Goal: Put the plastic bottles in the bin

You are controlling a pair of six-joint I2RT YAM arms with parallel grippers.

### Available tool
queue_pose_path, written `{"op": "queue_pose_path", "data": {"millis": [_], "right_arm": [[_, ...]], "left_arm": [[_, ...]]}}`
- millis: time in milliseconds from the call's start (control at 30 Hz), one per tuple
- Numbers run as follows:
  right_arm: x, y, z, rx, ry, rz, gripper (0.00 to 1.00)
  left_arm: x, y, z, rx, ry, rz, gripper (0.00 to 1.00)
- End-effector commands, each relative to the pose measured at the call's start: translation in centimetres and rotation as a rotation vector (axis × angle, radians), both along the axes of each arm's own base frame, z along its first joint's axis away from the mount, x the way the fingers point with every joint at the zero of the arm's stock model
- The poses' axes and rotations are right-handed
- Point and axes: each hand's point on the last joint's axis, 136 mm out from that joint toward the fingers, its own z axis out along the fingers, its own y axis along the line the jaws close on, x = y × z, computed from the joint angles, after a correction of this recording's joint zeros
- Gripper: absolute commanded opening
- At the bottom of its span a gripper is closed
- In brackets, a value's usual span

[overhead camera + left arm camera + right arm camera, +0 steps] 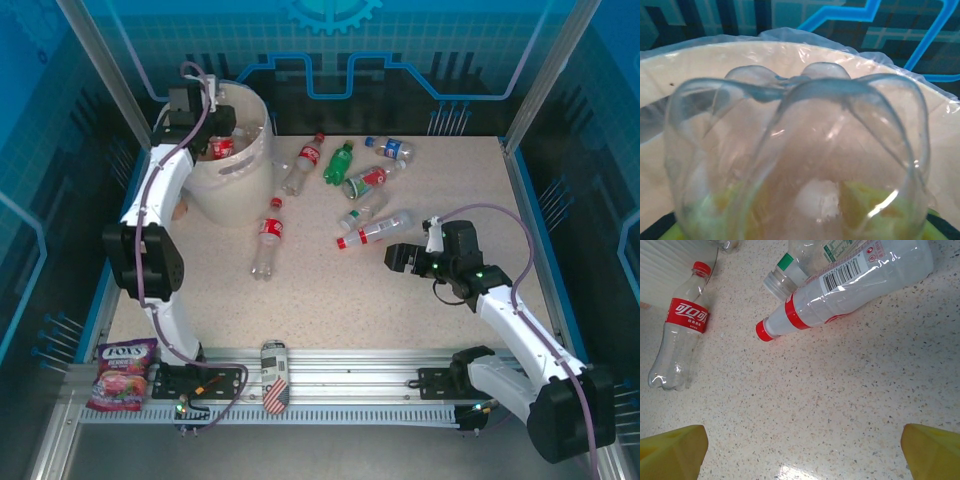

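bottles [375,229] rt of bin [245,185], can [273,377] at front

- Red label on the clear bottle [687,316]: white Chinese characters, 可口可乐.
- Label on the red-capped bottle [850,285]: a barcode, digits too small to read.
- Snack bag [122,374]: lettering too blurred to read.

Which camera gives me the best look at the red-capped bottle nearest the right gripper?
Right wrist: the red-capped bottle lies close, cap and barcode legible. Top external shows it small, near the right gripper.
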Motion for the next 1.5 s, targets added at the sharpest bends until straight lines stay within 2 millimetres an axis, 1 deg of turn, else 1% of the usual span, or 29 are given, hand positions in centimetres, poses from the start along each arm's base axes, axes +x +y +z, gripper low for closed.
{"op": "queue_pose_path", "data": {"millis": [0,167,200,233,300,367,433,567,667,733,900,1033,1200,1267,1333,1467], "right_arm": [[0.4,-0.3,1.8,0.004,-0.04,-0.007,1.0],[0.6,-0.4,2.0,-0.004,-0.045,-0.007,1.0],[0.6,-0.4,1.9,-0.005,-0.043,-0.005,1.0],[0.6,-0.3,1.8,-0.006,-0.04,-0.004,1.0],[0.6,-0.3,1.7,-0.006,-0.038,-0.005,1.0],[0.6,-0.4,1.6,-0.009,-0.036,-0.005,1.0],[0.7,-0.4,1.5,-0.009,-0.035,-0.006,1.0],[0.7,-0.4,1.3,-0.015,-0.031,-0.006,1.0],[0.7,-0.5,1.3,-0.015,-0.032,-0.007,1.0],[0.7,-0.4,1.4,-0.011,-0.034,-0.005,1.0],[0.7,-0.5,1.6,-0.013,-0.04,-0.006,1.0],[0.9,-0.8,1.7,-0.02,-0.041,-0.023,1.0],[1.6,-2.6,1.9,0.093,-0.03,-0.14,1.0],[1.9,-3.1,2.2,0.123,-0.04,-0.166,1.0],[2.1,-3.8,2.4,0.106,-0.044,-0.181,1.0],[2.4,-4.8,3.0,0.048,-0.056,-0.199,1.0]], "left_arm": [[0.6,-0.1,-4.1,0.007,0.092,-0.016,0.0],[1.1,-0.2,-6.4,-0.007,0.136,-0.014,0.0],[1.2,-0.1,-6.6,-0.007,0.14,-0.012,0.04],[1.2,-0.2,-6.9,-0.008,0.146,-0.012,0.13],[1.4,-0.2,-7.3,-0.01,0.153,-0.012,0.19],[1.4,-0.2,-7.4,-0.013,0.155,-0.01,0.34],[1.4,-0.2,-7.1,-0.016,0.151,-0.012,0.41],[1.3,-0.4,-6.3,-0.019,0.138,-0.018,0.72],[1.1,-0.4,-5.6,-0.019,0.128,-0.02,0.85],[1.0,-0.4,-5.1,-0.018,0.119,-0.019,0.9],[0.3,-0.4,-3.0,-0.01,0.084,-0.022,0.96],[-0.5,-0.2,-0.5,0.005,0.043,-0.02,0.99],[-2.2,0.0,3.1,0.029,-0.008,-0.015,0.99],[-3.0,0.1,4.1,0.037,-0.016,-0.012,0.99],[-4.0,0.2,5.1,0.045,-0.024,-0.008,0.99],[-5.9,0.2,6.5,0.047,-0.029,-0.004,0.99]]}}
